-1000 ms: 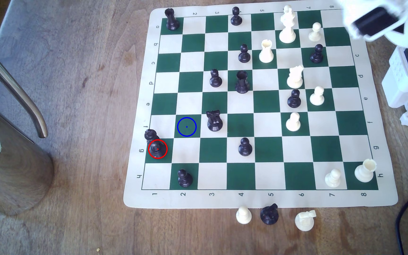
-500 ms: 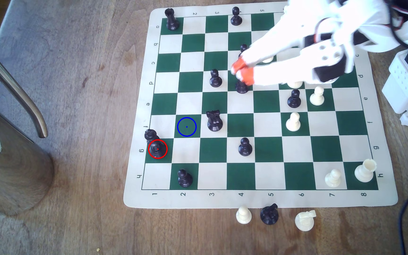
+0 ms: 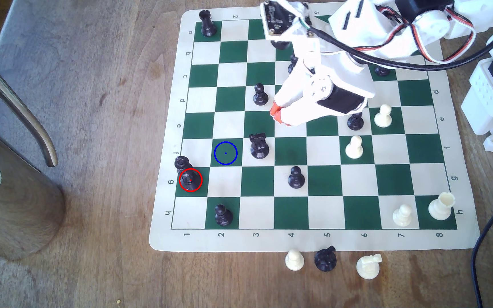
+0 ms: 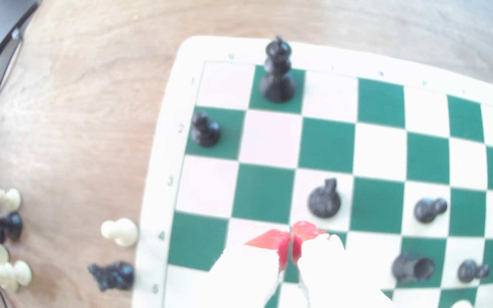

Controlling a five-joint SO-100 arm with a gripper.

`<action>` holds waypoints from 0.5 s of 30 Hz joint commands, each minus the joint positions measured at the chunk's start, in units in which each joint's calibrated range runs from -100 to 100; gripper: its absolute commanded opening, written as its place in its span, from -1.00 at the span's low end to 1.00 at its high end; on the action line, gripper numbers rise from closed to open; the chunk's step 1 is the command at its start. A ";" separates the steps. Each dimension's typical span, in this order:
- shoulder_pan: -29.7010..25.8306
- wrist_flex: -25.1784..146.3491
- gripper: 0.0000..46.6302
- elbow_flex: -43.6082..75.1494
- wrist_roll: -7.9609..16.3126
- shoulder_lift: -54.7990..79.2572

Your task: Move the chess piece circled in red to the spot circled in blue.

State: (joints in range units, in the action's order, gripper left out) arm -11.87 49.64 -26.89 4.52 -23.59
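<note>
Since the gripper (image 3: 279, 114) hangs mid-board with jaws together and empty, the tall black piece (image 3: 186, 174) sits untouched at the board's edge, well apart. Risk, I'd guess: clipping the black knight (image 3: 258, 145) just beside the blue-ringed square (image 3: 225, 153) on the way over.

The desk (image 3: 97, 124) was brown wood with visible grain and a few darker marks. A paler, greyish worn patch ran across its surface towards the exterior view's upper left. At the exterior view's left edge stood a large brushed-metal vessel (image 3: 11, 201) with a curved metal handle (image 3: 20, 100) (its upper part was cut off by the frame). Lighting was bright and even. A black cable (image 3: 488, 231) lay across the desk at the exterior view's lower right.
</note>
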 commanded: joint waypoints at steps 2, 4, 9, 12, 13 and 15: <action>-0.92 4.74 -0.99 7.67 1.90 1.43; -0.29 4.82 -0.99 9.57 2.59 3.81; 0.49 5.40 -0.99 16.55 4.20 11.62; 0.41 5.56 -0.99 19.91 4.93 15.10; 0.41 5.56 -0.99 20.81 5.08 16.12; 0.26 4.90 -0.94 24.17 6.35 18.83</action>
State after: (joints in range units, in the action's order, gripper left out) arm -11.50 55.06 -11.88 9.40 -6.41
